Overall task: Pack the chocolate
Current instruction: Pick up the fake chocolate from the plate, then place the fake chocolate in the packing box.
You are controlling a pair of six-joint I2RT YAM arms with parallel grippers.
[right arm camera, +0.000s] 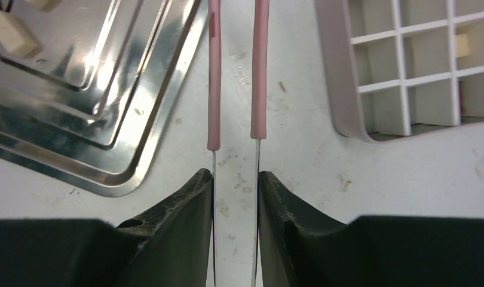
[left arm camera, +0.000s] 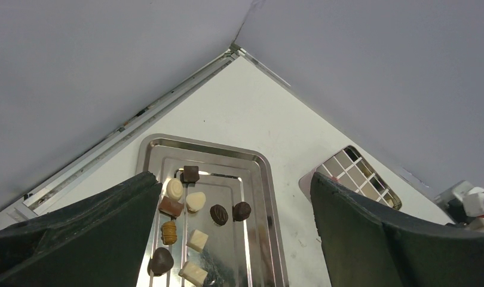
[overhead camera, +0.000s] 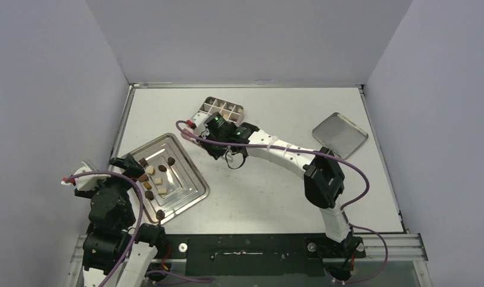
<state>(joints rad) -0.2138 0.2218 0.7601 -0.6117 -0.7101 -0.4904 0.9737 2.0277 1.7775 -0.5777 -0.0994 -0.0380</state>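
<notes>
Several chocolate pieces (overhead camera: 155,176), dark, tan and cream, lie on the silver stepped tray (overhead camera: 195,197). In the left wrist view they show on the tray (left arm camera: 266,179) between my fingers, e.g. a dark oval one (left arm camera: 218,214). My left gripper (left arm camera: 233,178) is open and empty above the tray's near-left side (overhead camera: 129,164). My right gripper (right arm camera: 235,179) is shut on pink-sleeved metal tongs (right arm camera: 213,89). The tong arms are apart and empty over bare table between tray and gridded tin (right arm camera: 341,89). One cream piece (right arm camera: 463,45) sits in a tin cell.
The gridded tin (overhead camera: 223,110) stands at the back centre, just behind my right gripper (overhead camera: 213,128). A square metal lid (overhead camera: 340,134) lies at the back right. Grey walls close in the table on three sides.
</notes>
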